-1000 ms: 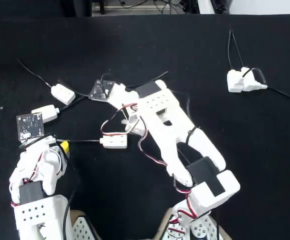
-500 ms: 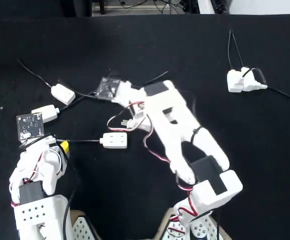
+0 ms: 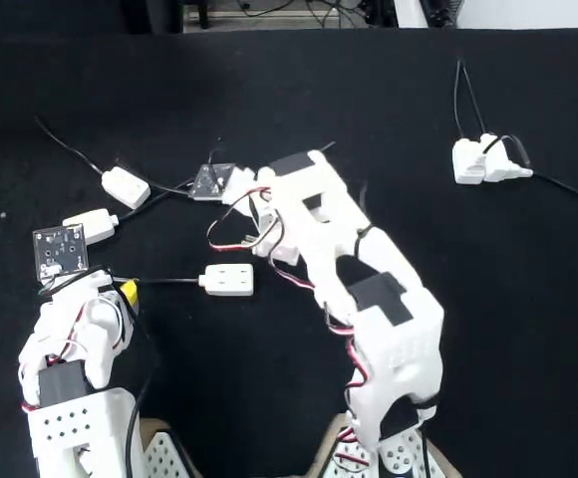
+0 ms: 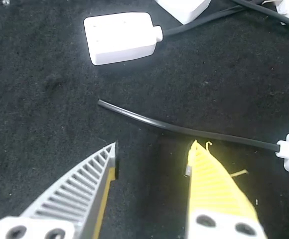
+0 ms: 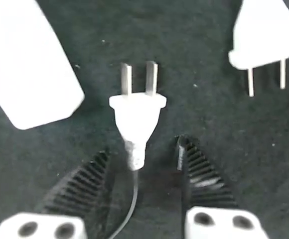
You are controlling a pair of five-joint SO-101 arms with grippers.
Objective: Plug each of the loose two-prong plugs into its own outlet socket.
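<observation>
The right gripper (image 5: pixel 143 148) is about half open and holds nothing. One plug (image 5: pixel 137 112) lies just ahead of it, cord end between the fingertips, prongs pointing away. A second plug (image 5: pixel 266 42) lies further ahead to one side, and one socket (image 5: pixel 30 69) lies to the other. The left gripper (image 4: pixel 153 146) is wide open and empty above a cable (image 4: pixel 184 130), with another socket (image 4: pixel 119 37) beyond it.

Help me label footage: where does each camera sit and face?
High view: fixed overhead, looking down on table, left arm, right arm.
Left wrist view: on left arm, looking down past open left gripper at a black cord.
Right wrist view: on right arm, looking down past open right gripper at a plug.
Shared: high view shows that cord.
</observation>
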